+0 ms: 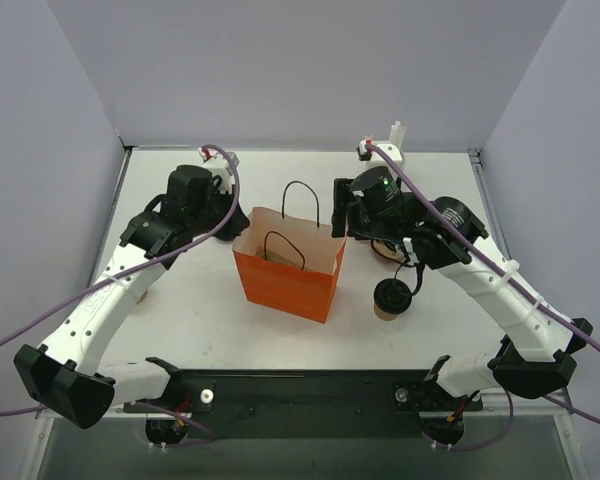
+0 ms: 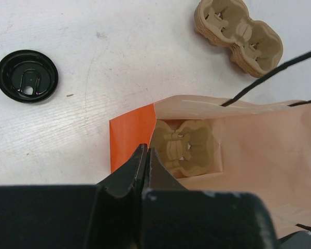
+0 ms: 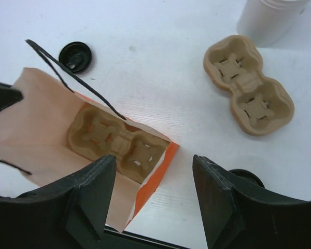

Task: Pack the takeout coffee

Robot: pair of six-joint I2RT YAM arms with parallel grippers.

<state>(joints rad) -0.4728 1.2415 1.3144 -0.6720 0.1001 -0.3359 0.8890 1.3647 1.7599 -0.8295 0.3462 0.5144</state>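
Orange paper stands in the middle of the table (image 1: 180, 320): the orange bag (image 1: 285, 280) is upright with its mouth open and its thin black handles (image 1: 301, 200) raised. A pulp cup carrier (image 2: 184, 148) lies flat on the bag's floor. My left gripper (image 2: 146, 151) is at the bag's left rim, its fingers pressed together with the side wall of the bag pinched between them. My right gripper (image 3: 154, 166) hangs over the bag's right end with its fingers (image 3: 93, 192) spread wide and nothing between them. The takeout coffee (image 1: 391, 298) stands upright on the table just to the right of the bag, apart from it, black lid on, below my right forearm. From my right wrist I catch only a dark rounded edge behind one finger, which I cannot tell for certain is its lid. A loose black lid (image 2: 27, 75) lies flat on the table beyond the bag's left side. A second pulp carrier (image 3: 248, 84) lies on the table past the bag, near a white container (image 3: 269, 18) at the far edge.
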